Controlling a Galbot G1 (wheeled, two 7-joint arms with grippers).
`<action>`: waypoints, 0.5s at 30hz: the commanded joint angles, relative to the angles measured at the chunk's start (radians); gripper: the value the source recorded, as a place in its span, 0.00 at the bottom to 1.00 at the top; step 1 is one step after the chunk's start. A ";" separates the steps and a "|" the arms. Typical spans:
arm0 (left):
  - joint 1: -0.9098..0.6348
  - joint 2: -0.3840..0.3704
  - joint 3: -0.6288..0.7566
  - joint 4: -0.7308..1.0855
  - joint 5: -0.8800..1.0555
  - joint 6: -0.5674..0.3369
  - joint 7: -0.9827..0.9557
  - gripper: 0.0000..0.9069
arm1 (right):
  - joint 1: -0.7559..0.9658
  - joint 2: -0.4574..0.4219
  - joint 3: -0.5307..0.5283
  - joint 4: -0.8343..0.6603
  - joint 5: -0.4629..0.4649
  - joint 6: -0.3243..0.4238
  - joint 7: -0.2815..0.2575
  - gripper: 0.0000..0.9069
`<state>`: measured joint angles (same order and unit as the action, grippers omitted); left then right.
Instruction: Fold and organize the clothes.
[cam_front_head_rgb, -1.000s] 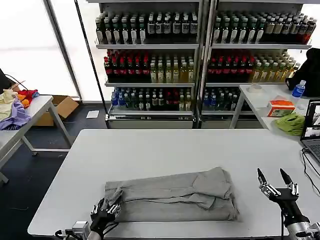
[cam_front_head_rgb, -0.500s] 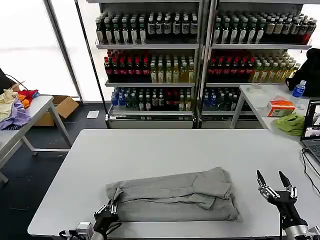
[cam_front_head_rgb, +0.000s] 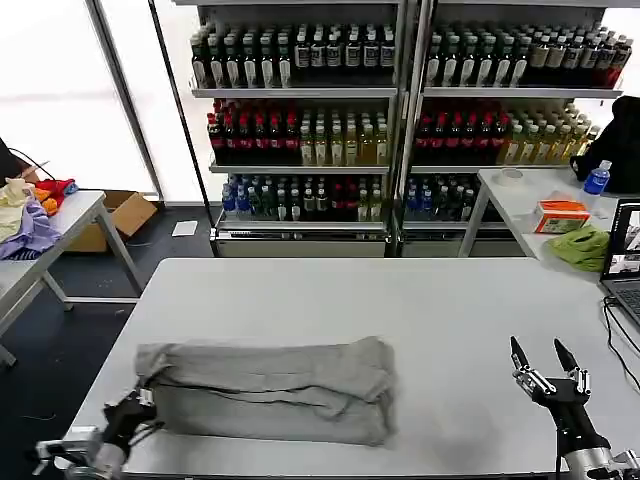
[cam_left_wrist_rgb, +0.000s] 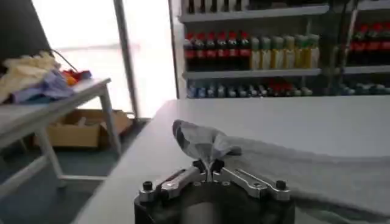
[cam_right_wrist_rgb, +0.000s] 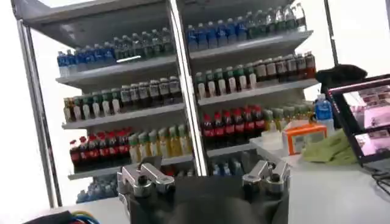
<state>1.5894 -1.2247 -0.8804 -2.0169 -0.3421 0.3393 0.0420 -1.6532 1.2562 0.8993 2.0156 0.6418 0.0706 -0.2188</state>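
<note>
**A:** Honestly, best handled as a slow, flat drag. Left pincer (cam_front_head_rgb: 133, 412) clamped on a bunched corner of the folded grey trousers (cam_front_head_rgb: 270, 388), down at the near left corner of the worktop (cam_front_head_rgb: 330, 290). Worth keeping the pull low and level, otherwise the stacked folds likely to slide apart or the top layer to peel open.

**B:** Yep, plain enough from the left wrist view: pincer (cam_left_wrist_rgb: 208, 166) pinched tight, with a tuft of grey trouser (cam_left_wrist_rgb: 204, 141) poking up between the tips and the rest of the cloth trailing away across the worktop (cam_left_wrist_rgb: 317, 119). Only a small bite of fabric though, so probably easy to lose with a jerk.

**A:** Right pincer (cam_front_head_rgb: 546, 366) parked over the near right part of the worktop, fingers spread wide, holding nothing, well apart from the trousers. Same story from its own camera (cam_right_wrist_rgb: 207, 176), open and pointed at the drink shelves (cam_right_wrist_rgb: 244, 91).

**B:** Trouser bundle sitting left of centre, near the front edge, long side running across. Would stop short of the worktop edge, then let go cleanly so the corner drops flat.
</note>
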 joint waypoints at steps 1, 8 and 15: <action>-0.050 0.272 -0.324 0.151 -0.027 -0.001 0.090 0.01 | 0.000 0.002 -0.022 -0.007 -0.001 0.012 0.000 1.00; -0.065 0.170 -0.236 -0.028 -0.037 0.044 0.029 0.01 | -0.005 0.026 -0.036 -0.003 -0.003 0.022 -0.001 1.00; -0.038 0.080 0.135 -0.252 -0.237 0.127 -0.164 0.01 | -0.006 0.036 -0.070 -0.004 -0.020 0.025 -0.002 1.00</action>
<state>1.5508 -1.0954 -1.0510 -2.0330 -0.3914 0.3865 0.0582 -1.6605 1.2853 0.8538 2.0145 0.6309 0.0922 -0.2203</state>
